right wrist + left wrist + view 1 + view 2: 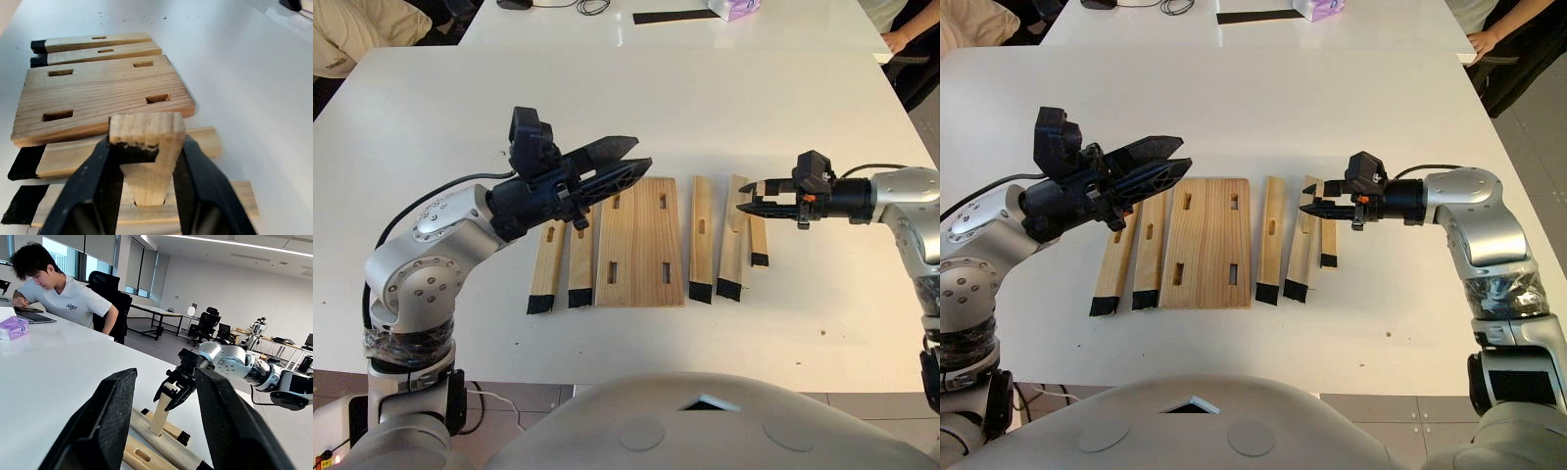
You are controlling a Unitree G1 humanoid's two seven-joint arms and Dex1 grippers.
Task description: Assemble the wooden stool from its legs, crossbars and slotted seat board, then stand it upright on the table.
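The slotted seat board (639, 240) lies flat on the white table (656, 98). Two black-tipped legs (548, 266) lie along its left side, and two more legs (701, 237) lie along its right. My left gripper (641, 152) hovers open above the left legs and the board's left corner, with nothing between its fingers (110, 426). My right gripper (749, 199) sits over the rightmost pieces, shut on a short wooden crossbar (146, 142). The crossbar's held end is lifted, and the piece slants down toward the legs (160, 415).
Another short black-tipped piece (759, 243) lies just right of the legs. A second table stands behind, with a purple tissue box (734, 8) and a black strip (671, 17) on it. Bare tabletop lies beyond and in front of the wooden parts.
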